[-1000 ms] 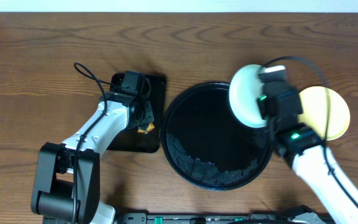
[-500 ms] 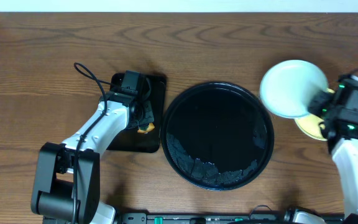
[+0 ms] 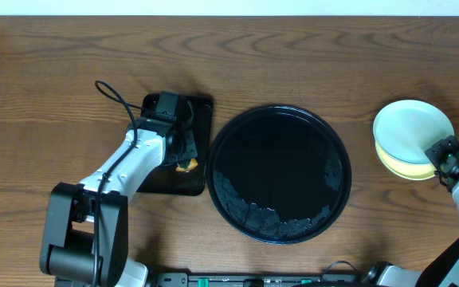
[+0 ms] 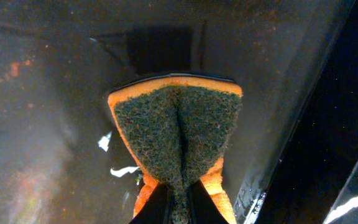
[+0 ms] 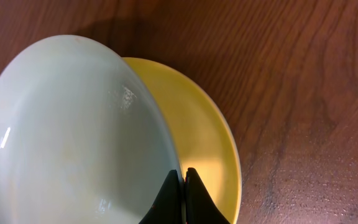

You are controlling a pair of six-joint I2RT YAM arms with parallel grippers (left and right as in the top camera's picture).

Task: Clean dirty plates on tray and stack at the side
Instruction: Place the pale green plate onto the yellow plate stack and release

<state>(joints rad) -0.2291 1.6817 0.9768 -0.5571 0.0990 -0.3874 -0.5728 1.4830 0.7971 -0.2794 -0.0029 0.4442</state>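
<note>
The large round black tray [image 3: 277, 127] sits at the table's middle with no plate on it. My right gripper [image 3: 445, 155] is shut on the rim of a pale bluish-white plate [image 3: 409, 131], holding it over the pale yellow plate [image 3: 397, 165] at the right side. In the right wrist view the gripper [image 5: 182, 180] pinches the white plate [image 5: 73, 137] with the yellow plate [image 5: 204, 143] beneath. My left gripper [image 3: 183, 151] is shut on an orange and green sponge [image 4: 178, 134] over the small rectangular tray [image 3: 202, 108]; its fingertips [image 4: 178, 199] pinch the sponge. A third plate is not in view.
The small rectangular black tray [image 4: 55, 93] is wet with orange specks. A cable [image 3: 106, 92] loops at the left arm. The wooden table edge runs along the back.
My right gripper carried the bluish-white plate from the tray's right rim rightward to over the yellow plate. The left arm has not moved.
</note>
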